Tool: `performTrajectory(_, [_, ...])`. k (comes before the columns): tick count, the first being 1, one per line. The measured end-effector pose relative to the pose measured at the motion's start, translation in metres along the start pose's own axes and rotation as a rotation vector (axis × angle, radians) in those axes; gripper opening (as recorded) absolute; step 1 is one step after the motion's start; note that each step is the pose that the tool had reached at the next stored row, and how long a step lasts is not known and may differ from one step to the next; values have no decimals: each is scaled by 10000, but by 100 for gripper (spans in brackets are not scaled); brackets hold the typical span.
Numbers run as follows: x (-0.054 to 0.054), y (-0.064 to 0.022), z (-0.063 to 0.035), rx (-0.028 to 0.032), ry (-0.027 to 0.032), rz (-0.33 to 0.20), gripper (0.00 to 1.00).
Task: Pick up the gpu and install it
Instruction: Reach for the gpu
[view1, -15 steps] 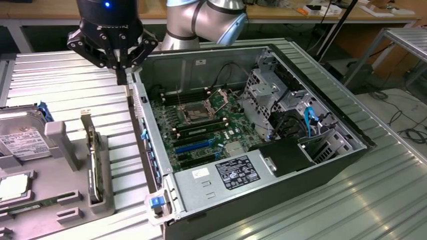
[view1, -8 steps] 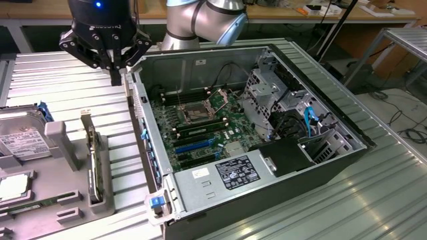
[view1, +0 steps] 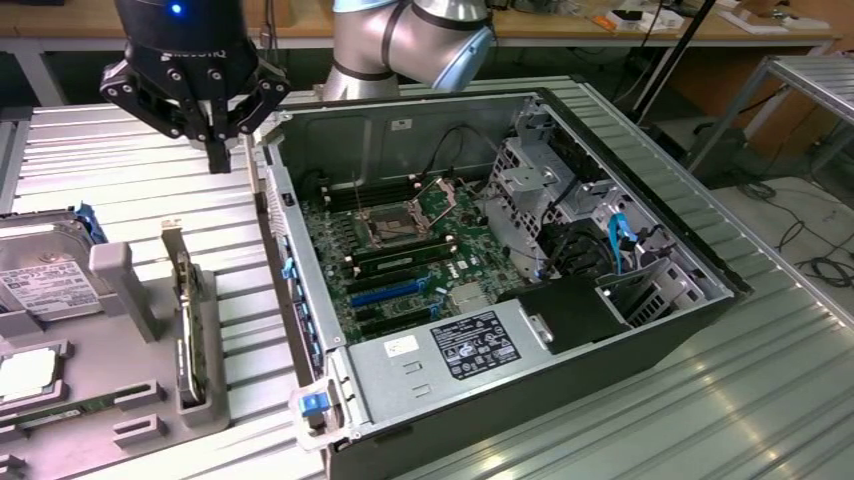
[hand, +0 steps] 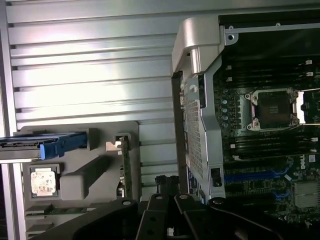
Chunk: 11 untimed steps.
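As the gripper (view1: 218, 158) is closed and empty above the counter (view1: 120, 160), it should be opened and squared to the gpu (view1: 188, 320) (on edge in the tray (view1: 134, 300)).

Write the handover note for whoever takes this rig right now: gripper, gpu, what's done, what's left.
Gripper: shut, holding nothing, hanging above the ribbed table by the far corner of the computer case, apart from the gpu.
Gpu: standing on edge in the grey holder tray, on the exterior view's left of the case.
Case: side open, motherboard exposed, no card in the blue expansion slots.
Done: nothing that shows.
Left: gpu not yet picked up, not yet installed.
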<state>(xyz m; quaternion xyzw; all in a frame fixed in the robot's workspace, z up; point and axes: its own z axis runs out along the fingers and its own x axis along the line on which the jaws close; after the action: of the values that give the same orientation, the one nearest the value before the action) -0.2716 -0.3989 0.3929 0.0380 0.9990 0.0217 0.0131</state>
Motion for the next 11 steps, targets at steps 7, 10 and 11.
performTrajectory(7, [112,-8,-3,0,0,2,11])
performTrajectory(10, [137,-10,-4,0,1,1,11])
performTrajectory(11, [145,-11,-4,0,0,2,11])
